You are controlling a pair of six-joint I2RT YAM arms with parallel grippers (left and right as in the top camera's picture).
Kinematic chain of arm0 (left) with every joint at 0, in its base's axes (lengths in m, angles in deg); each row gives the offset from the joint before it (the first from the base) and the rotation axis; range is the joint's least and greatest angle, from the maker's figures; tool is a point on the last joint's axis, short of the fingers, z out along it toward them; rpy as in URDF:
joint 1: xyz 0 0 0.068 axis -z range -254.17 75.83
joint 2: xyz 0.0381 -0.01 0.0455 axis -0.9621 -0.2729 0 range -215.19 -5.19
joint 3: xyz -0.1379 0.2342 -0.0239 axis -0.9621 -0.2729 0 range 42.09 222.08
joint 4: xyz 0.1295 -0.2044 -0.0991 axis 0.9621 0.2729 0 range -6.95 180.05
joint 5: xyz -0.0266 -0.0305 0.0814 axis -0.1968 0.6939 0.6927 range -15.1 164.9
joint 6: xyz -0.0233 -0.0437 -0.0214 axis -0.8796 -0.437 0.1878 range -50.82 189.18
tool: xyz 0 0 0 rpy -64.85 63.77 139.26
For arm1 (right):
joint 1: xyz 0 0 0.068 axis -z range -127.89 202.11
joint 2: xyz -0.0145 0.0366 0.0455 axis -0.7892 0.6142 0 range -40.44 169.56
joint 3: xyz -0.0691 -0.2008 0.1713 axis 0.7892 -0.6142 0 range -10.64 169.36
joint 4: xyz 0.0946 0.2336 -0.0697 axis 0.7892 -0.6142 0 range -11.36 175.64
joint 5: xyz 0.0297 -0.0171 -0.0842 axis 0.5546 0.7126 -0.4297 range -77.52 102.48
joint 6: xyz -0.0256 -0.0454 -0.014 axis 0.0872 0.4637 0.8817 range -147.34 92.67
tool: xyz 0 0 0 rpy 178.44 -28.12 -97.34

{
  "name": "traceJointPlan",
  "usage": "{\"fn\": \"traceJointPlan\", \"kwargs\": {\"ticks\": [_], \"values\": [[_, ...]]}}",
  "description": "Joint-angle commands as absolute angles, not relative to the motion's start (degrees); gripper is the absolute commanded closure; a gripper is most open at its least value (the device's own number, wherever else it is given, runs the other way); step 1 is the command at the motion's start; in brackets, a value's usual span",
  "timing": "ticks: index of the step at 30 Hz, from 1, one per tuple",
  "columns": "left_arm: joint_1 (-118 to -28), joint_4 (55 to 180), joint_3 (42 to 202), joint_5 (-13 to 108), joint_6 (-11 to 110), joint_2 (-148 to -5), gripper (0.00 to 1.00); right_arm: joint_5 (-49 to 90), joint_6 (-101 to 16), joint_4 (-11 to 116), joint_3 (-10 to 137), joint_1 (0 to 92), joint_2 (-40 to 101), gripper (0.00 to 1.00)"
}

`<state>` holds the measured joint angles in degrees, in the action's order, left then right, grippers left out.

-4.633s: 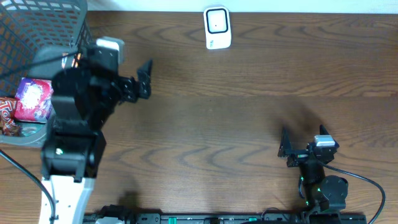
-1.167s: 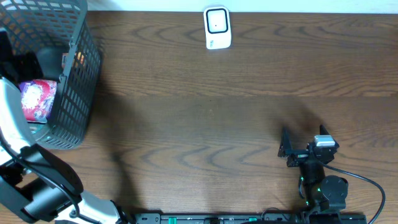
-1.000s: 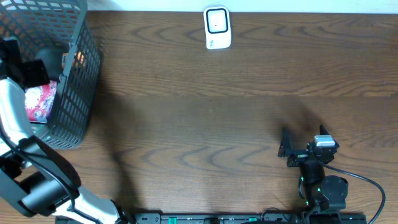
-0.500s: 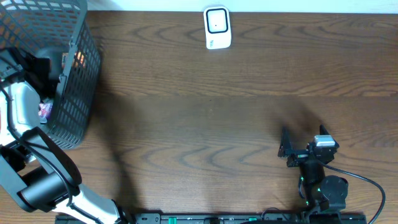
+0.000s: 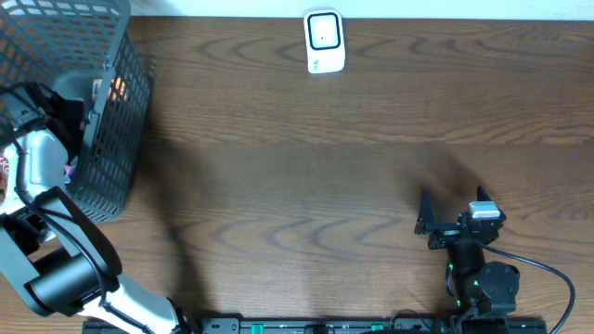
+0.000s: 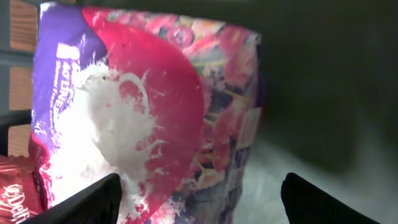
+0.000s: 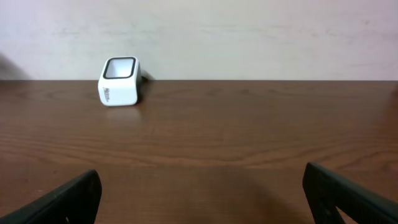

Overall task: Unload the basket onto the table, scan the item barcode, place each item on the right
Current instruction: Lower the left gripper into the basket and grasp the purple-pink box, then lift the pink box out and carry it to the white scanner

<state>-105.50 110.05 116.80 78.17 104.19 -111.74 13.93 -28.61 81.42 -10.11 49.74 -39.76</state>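
Note:
The item is a purple and pink snack packet (image 6: 149,106) lying in the dark mesh basket (image 5: 116,139). In the left wrist view it fills the left and middle of the frame, and my left gripper (image 6: 202,202) stands open just above it. The left finger overlaps the packet's white splash; the right finger is clear of its edge. From overhead my left arm (image 5: 42,153) reaches down into the basket and hides the packet. The white scanner (image 5: 325,41) stands at the table's far edge, seen also as the scanner (image 7: 119,81) in the right wrist view. My right gripper (image 5: 422,213) rests open and holds nothing.
A red wrapper (image 6: 15,190) lies beside the packet at the lower left. Basket mesh (image 6: 18,81) shows behind the packet, and the grey basket floor (image 6: 311,149) lies to its right. Brown wooden table (image 5: 306,186) stretches between basket, scanner and right arm.
My left arm has dropped lower into the basket, covering the packet from overhead. Its jaws have narrowed a little. The right arm has not moved.

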Motion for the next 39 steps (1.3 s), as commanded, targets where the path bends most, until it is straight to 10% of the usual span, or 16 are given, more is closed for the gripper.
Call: {"fn": "traceJointPlan", "kwargs": {"ticks": [1, 10, 15, 20, 39], "values": [[-105.7, 108.6, 114.9, 81.7, 105.2, -112.7, 0.2, 13.4, -29.4, 81.3, -10.3, 49.8, -40.1, 0.01], [-105.8, 108.0, 113.9, 81.6, 104.9, -115.4, 0.3, 13.5, -29.4, 81.3, -10.3, 49.8, -40.1, 0.01], [-105.8, 107.7, 113.9, 81.6, 104.9, -116.3, 0.71, 13.4, -29.4, 81.3, -10.3, 49.8, -40.1, 0.01], [-105.8, 104.1, 114.1, 81.6, 99.7, -113.3, 0.92, 13.5, -29.4, 81.3, -10.3, 49.8, -40.1, 0.01], [-105.8, 81.8, 115.8, 55.8, 67.3, -88.9, 0.92, 13.5, -29.4, 81.3, -10.3, 49.8, -40.1, 0.01]]}}
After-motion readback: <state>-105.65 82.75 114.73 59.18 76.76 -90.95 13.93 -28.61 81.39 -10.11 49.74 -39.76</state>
